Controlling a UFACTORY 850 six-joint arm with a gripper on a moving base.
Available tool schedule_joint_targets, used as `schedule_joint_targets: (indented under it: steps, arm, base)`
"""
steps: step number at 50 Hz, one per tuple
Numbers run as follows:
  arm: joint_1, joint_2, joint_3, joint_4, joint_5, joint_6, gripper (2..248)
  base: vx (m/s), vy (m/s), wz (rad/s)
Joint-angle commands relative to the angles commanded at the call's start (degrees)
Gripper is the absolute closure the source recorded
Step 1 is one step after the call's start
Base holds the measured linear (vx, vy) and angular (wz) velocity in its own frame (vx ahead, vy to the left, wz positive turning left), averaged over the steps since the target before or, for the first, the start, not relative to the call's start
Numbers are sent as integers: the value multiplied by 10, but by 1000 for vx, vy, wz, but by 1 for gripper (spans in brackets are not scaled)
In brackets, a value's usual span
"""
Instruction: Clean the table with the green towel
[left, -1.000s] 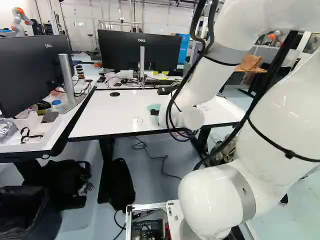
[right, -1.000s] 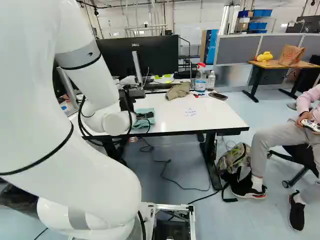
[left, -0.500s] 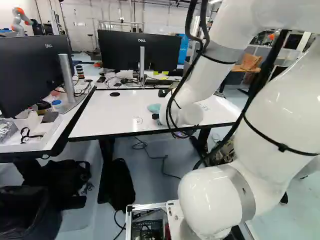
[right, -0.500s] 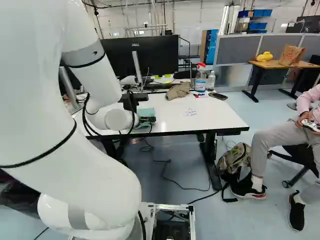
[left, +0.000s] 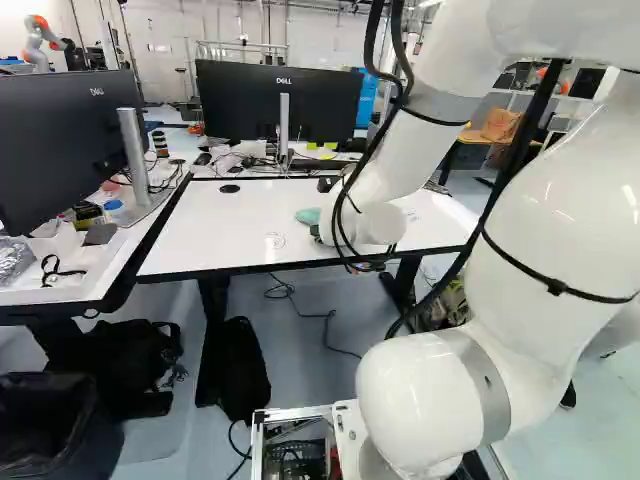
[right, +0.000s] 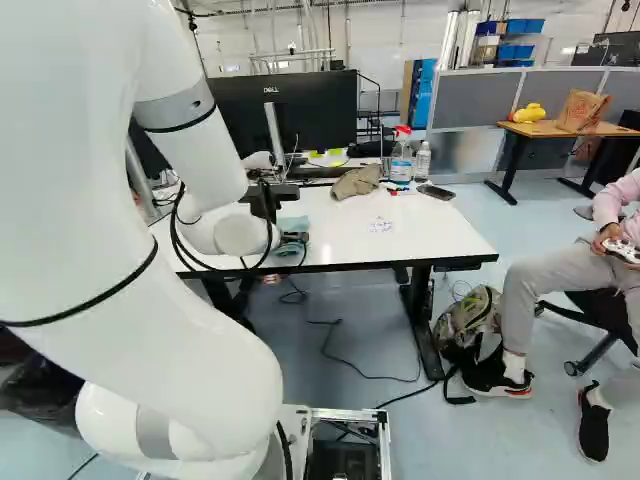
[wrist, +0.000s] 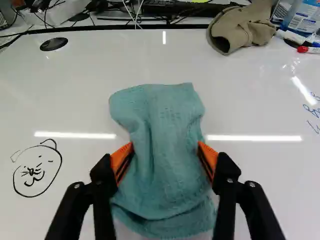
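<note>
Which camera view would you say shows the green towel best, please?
The wrist view, because it shows the green towel close up, folds and all, between the orange pads of the gripper. The left base view gives only a small patch of it beside the arm; the right base view shows somewhat more, partly hidden.

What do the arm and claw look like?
The arm is glossy white with grey bands, narrow black straps and black cables outside it. The claw is black, with two jointed fingers and ridged orange pads.

The towel (wrist: 165, 170) is matt, rough cloth; the tabletop (wrist: 80, 105), smooth and glossy.
</note>
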Motion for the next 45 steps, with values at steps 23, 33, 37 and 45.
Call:
schedule_joint_targets:
  steps: [23, 33, 37, 45]
  arm:
    - [0, 0, 0, 0, 0, 0, 193]
    - [0, 9, 2, 0, 0, 0, 200]
    - [0, 16, 4, 0, 0, 0, 200]
    - [0, 33, 8, 0, 0, 0, 200]
  base:
    - [0, 0, 0]
    - [0, 0, 0]
    - [0, 0, 0]
    - [0, 0, 0]
